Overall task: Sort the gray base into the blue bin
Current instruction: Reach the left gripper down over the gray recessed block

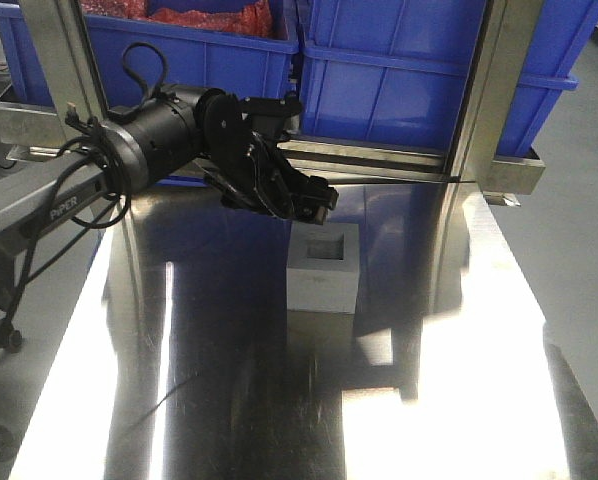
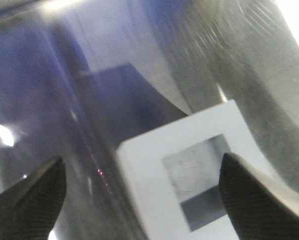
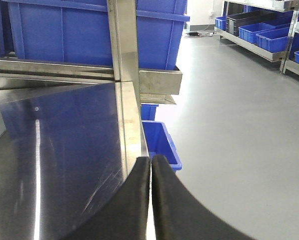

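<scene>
1. Steel table [image 1: 279,420] fills the lower frame of the front view, bright with glare and reflections.
2. Blue bin [image 1: 419,80] sits at the upper right behind the rail, with a twin at the upper left. Both are well apart from the block.
3. Left gripper [image 1: 314,205], centre frame, hovers just above the block's upper-left edge, jaws spread wide and holding nothing.
4. Right gripper [image 3: 150,165], at the bottom of its wrist view, is pressed closed and empty.
5. Gray base [image 1: 324,268] stands mid-table, recess facing up. In the left wrist view it lies off-centre, toward the lower-right fingertip [image 2: 254,200]. My judgement is to centre it first, lower to straddle two flat sides, then close.
</scene>
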Available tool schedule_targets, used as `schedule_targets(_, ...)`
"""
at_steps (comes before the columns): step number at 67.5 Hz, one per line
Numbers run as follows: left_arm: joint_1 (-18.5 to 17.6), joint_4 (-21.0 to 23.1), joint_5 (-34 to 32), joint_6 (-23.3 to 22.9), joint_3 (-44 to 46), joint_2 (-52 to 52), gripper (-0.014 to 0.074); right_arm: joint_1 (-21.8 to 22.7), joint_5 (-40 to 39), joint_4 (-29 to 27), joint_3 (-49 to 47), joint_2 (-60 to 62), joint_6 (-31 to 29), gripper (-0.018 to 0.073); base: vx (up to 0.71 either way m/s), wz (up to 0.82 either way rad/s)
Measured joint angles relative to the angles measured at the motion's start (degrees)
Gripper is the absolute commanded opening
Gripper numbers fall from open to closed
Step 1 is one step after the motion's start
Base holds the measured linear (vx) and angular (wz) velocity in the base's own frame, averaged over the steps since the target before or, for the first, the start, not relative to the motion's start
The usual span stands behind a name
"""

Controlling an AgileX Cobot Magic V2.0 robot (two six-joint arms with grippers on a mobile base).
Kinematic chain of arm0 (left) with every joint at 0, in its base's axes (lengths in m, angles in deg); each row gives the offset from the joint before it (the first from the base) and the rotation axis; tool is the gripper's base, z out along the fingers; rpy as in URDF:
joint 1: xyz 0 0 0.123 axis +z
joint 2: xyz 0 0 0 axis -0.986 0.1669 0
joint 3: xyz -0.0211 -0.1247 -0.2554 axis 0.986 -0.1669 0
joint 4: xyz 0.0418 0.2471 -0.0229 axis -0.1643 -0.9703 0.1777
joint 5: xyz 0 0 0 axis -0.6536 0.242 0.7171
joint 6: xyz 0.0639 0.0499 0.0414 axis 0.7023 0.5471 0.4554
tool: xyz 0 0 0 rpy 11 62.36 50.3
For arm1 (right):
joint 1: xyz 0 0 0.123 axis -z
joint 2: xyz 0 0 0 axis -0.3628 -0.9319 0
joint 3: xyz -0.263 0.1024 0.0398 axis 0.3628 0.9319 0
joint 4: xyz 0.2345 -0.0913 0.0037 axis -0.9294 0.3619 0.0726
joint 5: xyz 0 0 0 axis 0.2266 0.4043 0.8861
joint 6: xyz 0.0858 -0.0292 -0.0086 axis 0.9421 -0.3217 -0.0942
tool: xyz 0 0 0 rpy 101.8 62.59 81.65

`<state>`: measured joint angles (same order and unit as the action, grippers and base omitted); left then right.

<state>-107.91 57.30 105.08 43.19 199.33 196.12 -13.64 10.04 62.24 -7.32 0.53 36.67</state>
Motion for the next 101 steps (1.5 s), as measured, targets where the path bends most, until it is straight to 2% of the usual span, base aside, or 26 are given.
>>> schedule_targets(29, 0.0, 2.3, 3.0, -0.3, 0.3, 4.2, 0.0606, 0.0, 0.0, 0.0, 0.0, 0.0, 0.0, -0.0005, 0.00, 0.00)
schedule_targets(61, 0.0, 3.0, 3.0, -0.4, 0.6, 5.0, 0.0571, 0.0, 0.0, 0.0, 0.0, 0.0, 0.0, -0.0005, 0.00, 0.00)
schedule_targets(70, 0.0, 3.3, 3.4, -0.4, 0.6, 5.0, 0.0459, 0.0, 0.0, 0.0, 0.0, 0.0, 0.0, -0.0005, 0.00, 0.00)
schedule_targets(89, 0.0, 4.3, 3.9, -0.6, 0.9, 4.9, 0.0088, 0.0, 0.0, 0.0, 0.0, 0.0, 0.0, -0.0005, 0.00, 0.00)
schedule_targets(97, 0.0, 4.0, 4.0, -0.4, 0.9, 4.9, -0.0006, 0.0, 0.0, 0.0, 0.0, 0.0, 0.0, -0.0005, 0.00, 0.00)
schedule_targets(101, 0.0, 4.0, 4.0, -0.4, 0.9, 4.9, -0.0009, 0.0, 0.0, 0.0, 0.0, 0.0, 0.0, -0.0005, 0.00, 0.00)
